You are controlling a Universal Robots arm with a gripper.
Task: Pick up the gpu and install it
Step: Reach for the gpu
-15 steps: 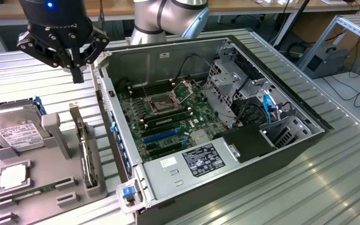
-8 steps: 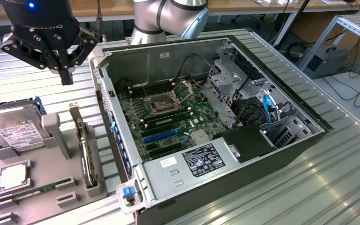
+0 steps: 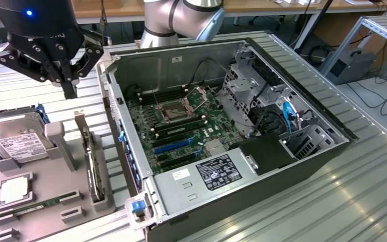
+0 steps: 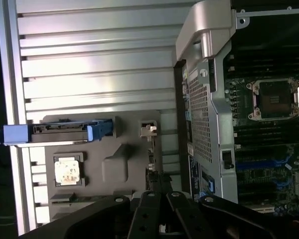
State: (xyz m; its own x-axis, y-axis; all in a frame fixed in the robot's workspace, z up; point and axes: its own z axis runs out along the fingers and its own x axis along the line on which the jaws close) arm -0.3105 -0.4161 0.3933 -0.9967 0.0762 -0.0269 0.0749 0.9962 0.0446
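Open case [image 3: 267, 196] on slatted table [image 3: 314, 212]: motherboard [image 3: 180, 128], CPU socket [image 3: 175, 110], power supply [image 3: 207, 176] inside. Grey tray [image 3: 49, 201] at exterior view's left holds hard drive [image 3: 15, 141], chip [image 3: 13, 191], memory stick [image 3: 28, 207].

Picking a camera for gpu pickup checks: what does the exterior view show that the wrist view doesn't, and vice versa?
Exterior view adds: the power supply, the blue cable, and the whole gripper, jaws shut and holding nothing. Wrist view adds: the perforated outer face of the case's rear panel. Both: the gpu standing on edge in the tray, the hard drive, the CPU socket.
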